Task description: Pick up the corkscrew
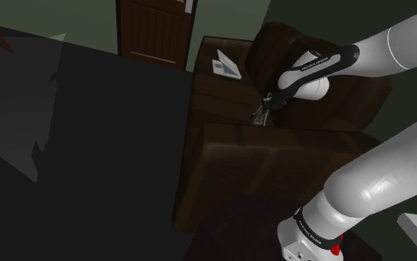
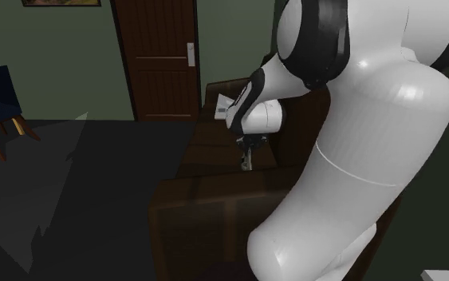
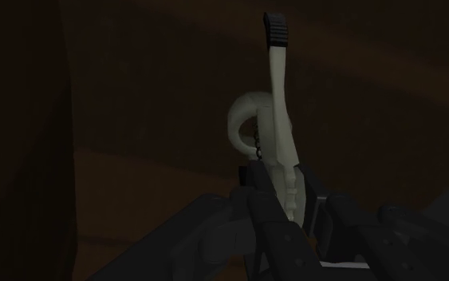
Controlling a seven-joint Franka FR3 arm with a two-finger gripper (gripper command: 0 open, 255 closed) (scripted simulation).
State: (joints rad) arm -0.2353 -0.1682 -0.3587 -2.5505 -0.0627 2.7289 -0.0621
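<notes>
Two black fingers (image 3: 256,214) are clamped on the lower body of the corkscrew (image 3: 277,136), so the gripper (image 3: 290,211) is closed on it and the grasp looks done. In the wrist view the pale corkscrew is seen pointing away from the hand, with its black-tipped lever at the far end and a curved loop beside the shaft.

In the shoulder view the corkscrew is found hanging from the gripper over the seat (image 1: 221,100) of a brown armchair (image 1: 273,159). It's at the seat's edge along the armrest nearest that camera, toward the backrest corner. Whether it's already clear of the cushion or just touching it can't be told, tbh, since everything there is dark. An open white laptop (image 1: 227,66) is left at the seat's far edge, well apart.

So the step in hand is probably judged as grasp made, lift due. What's called for next is a straight rise, with the squeeze kept firm and the armrest not clipped. The long lever could be swung if the hold is loose.
</notes>
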